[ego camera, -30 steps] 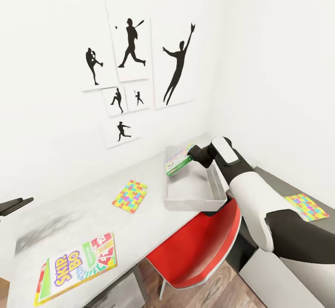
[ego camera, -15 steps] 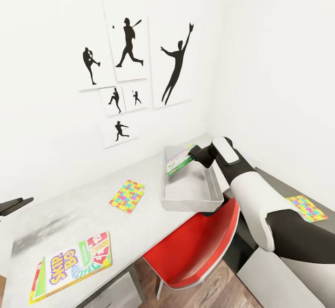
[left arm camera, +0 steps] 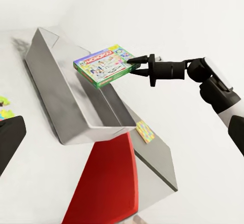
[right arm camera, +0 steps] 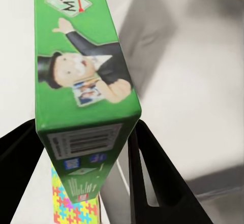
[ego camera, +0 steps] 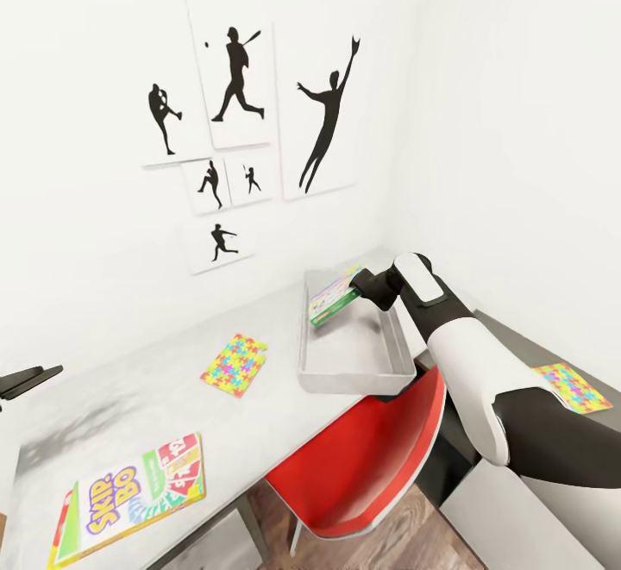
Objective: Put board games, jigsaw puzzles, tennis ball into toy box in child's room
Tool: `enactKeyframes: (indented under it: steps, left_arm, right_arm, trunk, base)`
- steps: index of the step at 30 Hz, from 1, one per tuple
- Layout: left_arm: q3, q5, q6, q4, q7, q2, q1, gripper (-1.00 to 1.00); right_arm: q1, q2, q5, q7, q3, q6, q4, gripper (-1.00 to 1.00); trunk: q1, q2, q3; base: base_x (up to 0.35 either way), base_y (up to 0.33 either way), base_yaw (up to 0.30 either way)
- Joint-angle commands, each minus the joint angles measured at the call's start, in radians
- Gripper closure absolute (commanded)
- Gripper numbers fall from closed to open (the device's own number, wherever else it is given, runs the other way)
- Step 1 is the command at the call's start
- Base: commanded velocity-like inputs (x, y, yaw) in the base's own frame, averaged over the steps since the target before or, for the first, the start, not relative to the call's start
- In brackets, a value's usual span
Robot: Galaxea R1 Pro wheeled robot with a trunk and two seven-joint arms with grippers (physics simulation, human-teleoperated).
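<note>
Monopoly board game (ego camera: 333,303) centre frame, over far end of toy box (ego camera: 390,373), held above floor of bin. R gripper (ego camera: 358,289) clamped on box edge. L gripper (ego camera: 30,378): state cannot tell. Step: drop-off. Next, I judge: lower, release. Skip-Bo (ego camera: 129,494), jigsaw puzzle (ego camera: 234,365) wait on table (ego camera: 276,415).

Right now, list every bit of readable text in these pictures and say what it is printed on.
"SKIP-BO": on the Skip-Bo board game lying on the table.
"MONOPOLY": on the face of the green board game held by the right tool over the toy box.
"MY M...": cut off, on that box's green side, right wrist view.
Barcode and small print on its end: too blurred to read.
</note>
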Motion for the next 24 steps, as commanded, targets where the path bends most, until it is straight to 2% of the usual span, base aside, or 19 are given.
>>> enactKeyframes:
  steps: [1,24]
  left_arm:
    - [0.000,-0.001,0.011,0.000,-0.005,0.000,-0.001,-1.00]
    - [0.001,-0.001,0.010,-0.001,-0.005,-0.002,-0.001,-1.00]
  right_arm:
    - [-0.001,-0.001,-0.007,-0.008,0.003,0.001,-0.001,1.00]
    - [-0.001,0.001,-0.007,-0.008,0.003,0.001,-0.001,1.00]
  trunk:
    - [0.001,-0.002,-0.004]
    - [0.001,-0.002,-0.006]
  base:
    - [0.060,-0.019,0.000]
    - [0.037,-0.011,-0.015]
